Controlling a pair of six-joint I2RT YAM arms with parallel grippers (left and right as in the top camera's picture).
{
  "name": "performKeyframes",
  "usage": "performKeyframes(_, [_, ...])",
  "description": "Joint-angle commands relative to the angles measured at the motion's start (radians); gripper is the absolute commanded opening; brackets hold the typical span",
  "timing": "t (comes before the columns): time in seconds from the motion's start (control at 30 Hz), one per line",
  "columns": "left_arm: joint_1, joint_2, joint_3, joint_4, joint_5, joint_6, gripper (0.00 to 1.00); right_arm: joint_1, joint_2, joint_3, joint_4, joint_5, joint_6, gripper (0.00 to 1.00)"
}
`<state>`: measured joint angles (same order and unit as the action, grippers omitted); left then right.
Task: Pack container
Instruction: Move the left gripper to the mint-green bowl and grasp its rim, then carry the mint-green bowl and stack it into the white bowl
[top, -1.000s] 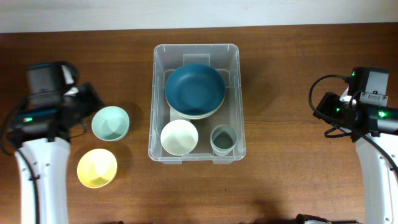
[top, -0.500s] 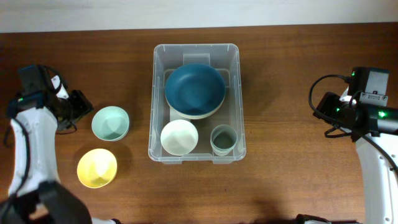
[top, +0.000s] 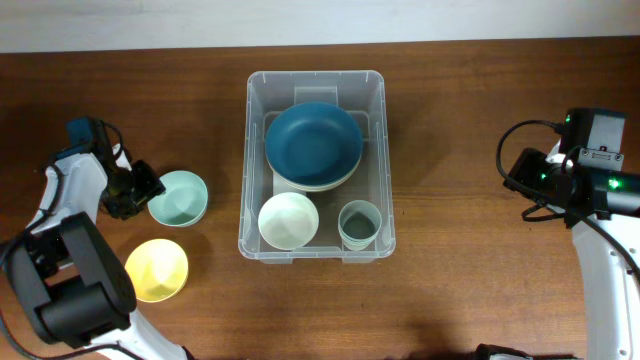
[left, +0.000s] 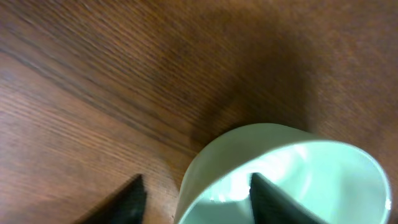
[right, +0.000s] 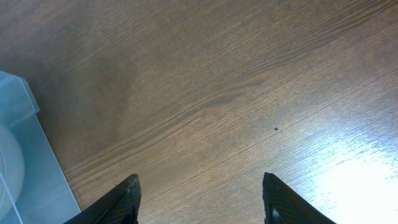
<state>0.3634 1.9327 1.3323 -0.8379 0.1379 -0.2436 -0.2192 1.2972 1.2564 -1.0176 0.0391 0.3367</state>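
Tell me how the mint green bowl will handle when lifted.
The mint green bowl looks rigid, so it probably won't flex. Its glossy wall may slip in the left gripper, which straddles the rim. Held at one edge, it will likely tilt.

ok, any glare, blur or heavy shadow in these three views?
Overhead: sharp and evenly lit, only soft shadows beside the mint bowl and yellow bowl. Left wrist: the mint bowl is close and soft-focused, with bright highlights inside and a dark shadow on the table beyond it. Right wrist: wood grain sharp, strong glare patch lower right, container corner hazy.
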Motion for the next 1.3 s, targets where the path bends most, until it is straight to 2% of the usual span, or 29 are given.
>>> performKeyframes(0.0, [0.006,0.044,-0.007,0.004,-0.004,0.014,0.27,-0.005,0.001,-0.004,0.003,-0.002,0.001,0.59])
performKeyframes(0.07, [0.006,0.050,-0.007,0.004,-0.003,0.014,0.18,-0.005,0.001,-0.004,0.003,-0.002,0.001,0.58])
performKeyframes(0.17, [0.006,0.050,-0.007,0.005,-0.002,0.014,0.11,-0.005,0.001,-0.004,0.003,-0.002,0.001,0.58])
performKeyframes(0.23, [0.006,0.050,-0.007,0.010,0.021,0.014,0.00,-0.005,0.001,-0.004,0.003,-0.002,0.001,0.58])
performKeyframes(0.53, [0.004,0.008,0.029,0.026,0.286,0.014,0.01,-0.005,0.001,-0.004,0.003,-0.002,0.001,0.59])
performKeyframes(0.67, [-0.024,-0.117,0.030,0.019,0.303,0.025,0.01,-0.005,0.001,-0.004,0.003,-0.002,0.001,0.58])
performKeyframes(0.8, [-0.099,-0.308,0.030,0.003,0.256,0.029,0.00,-0.005,0.001,-0.004,0.003,-0.002,0.001,0.58])
performKeyframes(0.97, [-0.267,-0.505,0.030,-0.052,0.078,0.029,0.01,-0.005,0.001,-0.004,0.003,-0.002,0.001,0.58])
performKeyframes(1.1, [-0.435,-0.565,0.030,-0.120,-0.006,0.029,0.00,-0.005,0.001,-0.004,0.003,-0.002,0.001,0.58])
performKeyframes(1.2, [-0.583,-0.557,0.029,-0.172,-0.022,0.029,0.01,-0.005,0.001,-0.004,0.003,-0.002,0.001,0.58])
performKeyframes(1.27, [-0.655,-0.545,0.029,-0.202,-0.092,0.019,0.01,-0.005,0.001,-0.004,0.002,-0.002,0.001,0.58])
